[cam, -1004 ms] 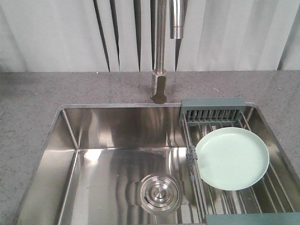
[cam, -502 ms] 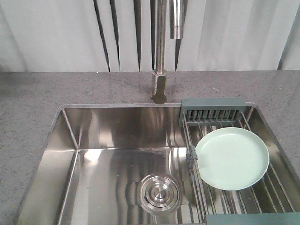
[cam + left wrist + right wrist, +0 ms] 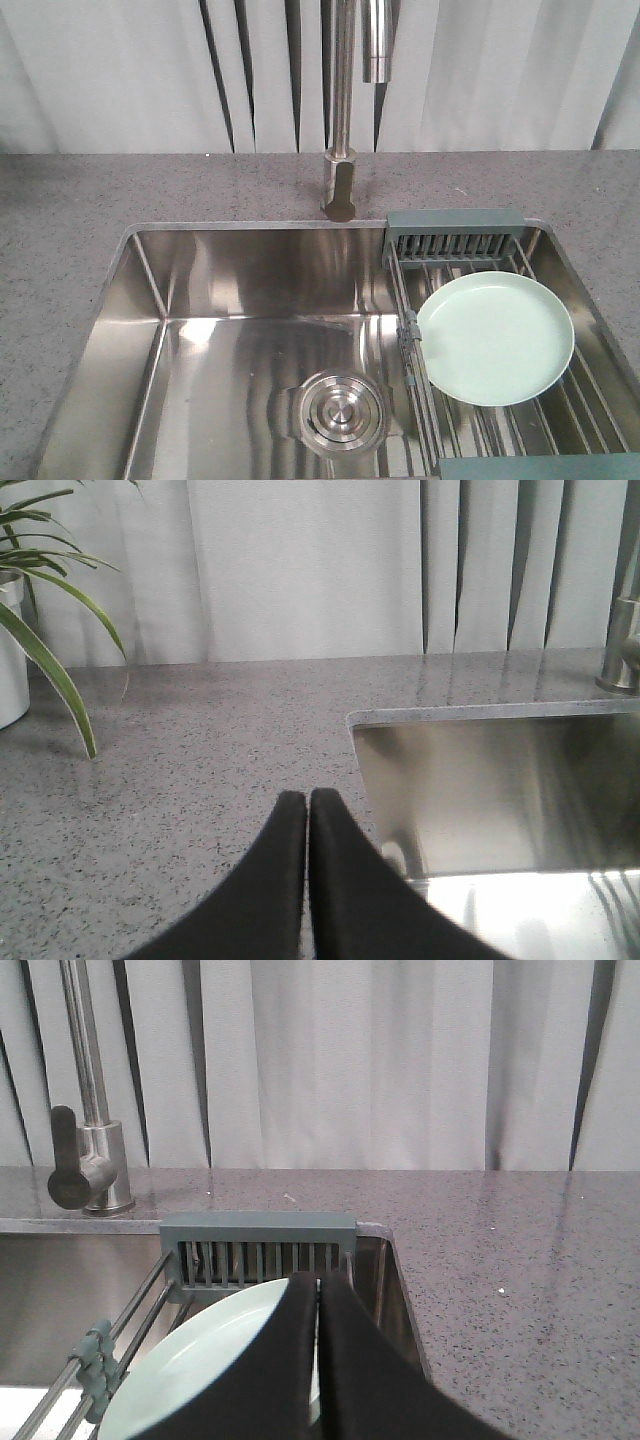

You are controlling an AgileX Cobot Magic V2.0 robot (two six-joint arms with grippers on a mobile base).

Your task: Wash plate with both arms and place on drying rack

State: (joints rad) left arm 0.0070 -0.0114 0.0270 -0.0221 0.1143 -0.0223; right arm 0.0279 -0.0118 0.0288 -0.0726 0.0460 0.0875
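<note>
The pale mint-green plate [image 3: 495, 338] lies flat on the wire bars of the drying rack [image 3: 455, 238], which spans the right end of the sink. No arm shows in the front view. In the right wrist view, my right gripper [image 3: 317, 1282] is shut and empty, held above the near part of the plate [image 3: 200, 1360], facing the rack's slotted grey-green end piece [image 3: 258, 1228]. My left gripper [image 3: 307, 798] is shut with nothing in it, over the speckled counter just left of the sink's corner.
The steel sink [image 3: 250, 280] has a round drain [image 3: 341, 410] in its floor. A tall faucet [image 3: 340, 150] stands behind it at the middle. A potted plant [image 3: 40, 630] sits on the grey counter far to the left. Pale curtains hang behind.
</note>
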